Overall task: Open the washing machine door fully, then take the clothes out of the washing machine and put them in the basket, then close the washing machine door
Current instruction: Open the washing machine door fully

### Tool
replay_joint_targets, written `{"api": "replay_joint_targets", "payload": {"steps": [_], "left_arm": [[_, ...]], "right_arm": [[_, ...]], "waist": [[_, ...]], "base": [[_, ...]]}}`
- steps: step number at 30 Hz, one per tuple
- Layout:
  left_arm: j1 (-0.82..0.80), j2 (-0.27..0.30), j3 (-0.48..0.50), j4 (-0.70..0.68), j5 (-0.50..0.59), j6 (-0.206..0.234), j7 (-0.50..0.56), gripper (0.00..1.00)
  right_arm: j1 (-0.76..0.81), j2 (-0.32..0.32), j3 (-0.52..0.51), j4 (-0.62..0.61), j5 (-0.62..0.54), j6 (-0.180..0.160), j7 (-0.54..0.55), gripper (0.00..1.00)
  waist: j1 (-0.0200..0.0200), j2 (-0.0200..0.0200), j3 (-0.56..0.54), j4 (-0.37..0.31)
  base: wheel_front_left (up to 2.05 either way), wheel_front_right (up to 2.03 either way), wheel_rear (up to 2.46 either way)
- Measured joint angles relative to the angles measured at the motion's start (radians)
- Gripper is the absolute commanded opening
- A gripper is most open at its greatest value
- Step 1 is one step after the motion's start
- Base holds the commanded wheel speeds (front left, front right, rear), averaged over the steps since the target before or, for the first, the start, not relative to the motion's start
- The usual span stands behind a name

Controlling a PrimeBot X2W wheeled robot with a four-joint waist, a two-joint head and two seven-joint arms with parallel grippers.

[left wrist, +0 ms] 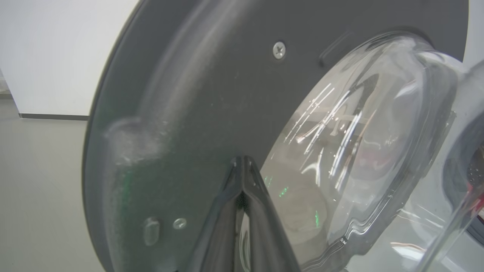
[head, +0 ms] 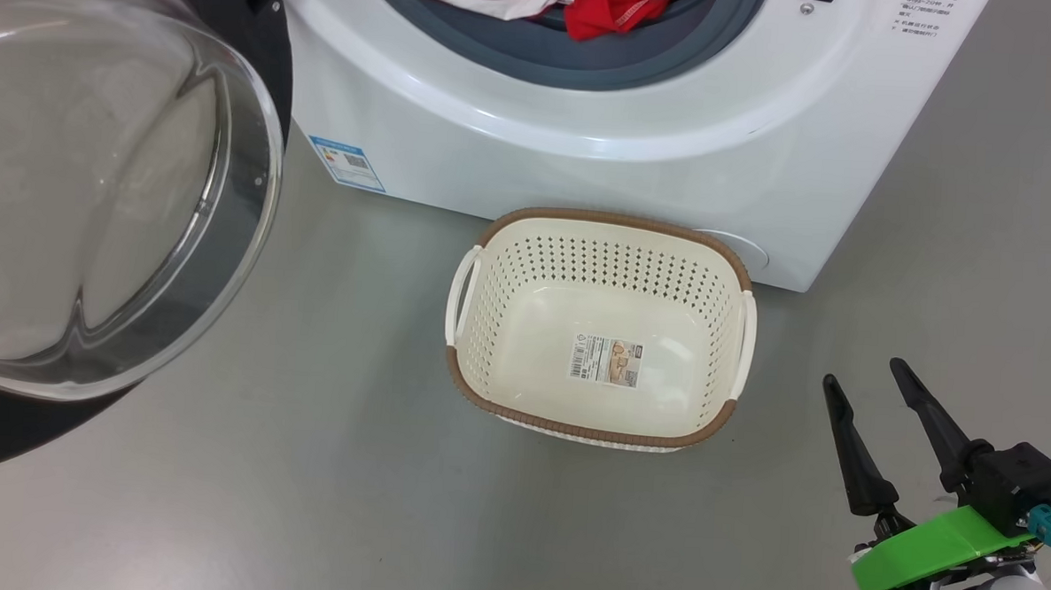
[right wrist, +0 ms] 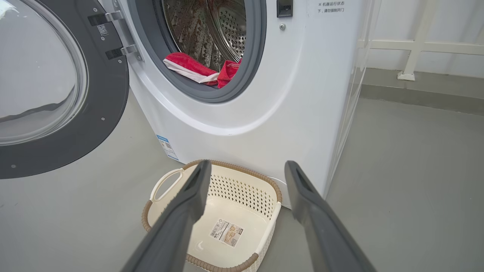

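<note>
Half the clothes point(right wrist: 200, 71) hidden; left pincer point(left wrist: 242, 162) together by the door point(left wrist: 189, 94), right pincer point(head: 861, 372) apart.

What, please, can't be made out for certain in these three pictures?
Number of clothes: head view's top edge cuts them; in the right wrist view the grey ring hides part.
Whether the left gripper touches the washing machine door: dark on dark, left wrist view.
Print on the sticker in the basket: too small.

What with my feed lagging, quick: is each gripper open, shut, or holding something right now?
Left gripper: shut, holding nothing, tips close to the washing machine door.
Right gripper: open, holding nothing.
</note>
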Motion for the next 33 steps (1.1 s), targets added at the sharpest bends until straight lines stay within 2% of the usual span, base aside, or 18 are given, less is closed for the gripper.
{"api": "replay_joint_targets", "payload": {"steps": [11,17,23,27,28,30,31,33], "left_arm": [[0.021,0.003,-0.049,-0.003,-0.022,0.0,0.0,0.0],[0.107,-0.01,-0.133,-0.056,-0.082,0.0,0.0,0.0],[0.19,-0.032,-0.211,-0.131,-0.126,0.0,0.0,0.25],[0.234,-0.036,-0.261,-0.172,-0.144,0.0,0.0,0.47],[0.244,-0.038,-0.274,-0.182,-0.148,0.0,0.0,0.55],[0.263,-0.039,-0.304,-0.198,-0.159,0.0,0.0,0.92],[0.274,-0.039,-0.325,-0.207,-0.161,0.0,0.0,1.0],[0.297,-0.04,-0.367,-0.226,-0.161,0.0,0.0,1.0]], "right_arm": [[0.0,0.011,0.002,0.001,0.0,0.0,0.0,1.0],[0.002,0.018,0.002,0.001,0.0,0.0,0.0,1.0],[0.01,0.026,-0.007,0.0,0.001,0.0,0.0,1.0],[0.011,0.029,-0.021,-0.001,0.002,0.0,0.0,1.0],[0.011,0.029,-0.024,-0.001,0.002,0.0,0.0,1.0],[0.012,0.031,-0.027,-0.002,0.005,0.0,0.0,1.0],[0.013,0.033,-0.028,-0.002,0.005,0.0,0.0,1.0],[0.019,0.038,-0.031,-0.005,0.005,0.0,0.0,1.0]], "waist": [[0.0,0.0,-0.036,-0.007],[0.0,0.0,-0.068,-0.015],[0.0,0.0,-0.095,-0.027],[0.0001,0.0,-0.109,-0.041],[0.0,0.0,-0.112,-0.046],[0.0,0.0,-0.117,-0.055],[0.0,0.0,-0.12,-0.061],[0.0,0.0,-0.125,-0.072]], "base": [[0.0,0.0,0.0],[0.0,0.0,0.0],[0.0,0.0,0.0],[0.0,0.0,0.0],[0.0,0.0,0.0],[0.0,0.0,0.0],[0.0,0.0,0.0],[0.0,0.0,0.0]]}}
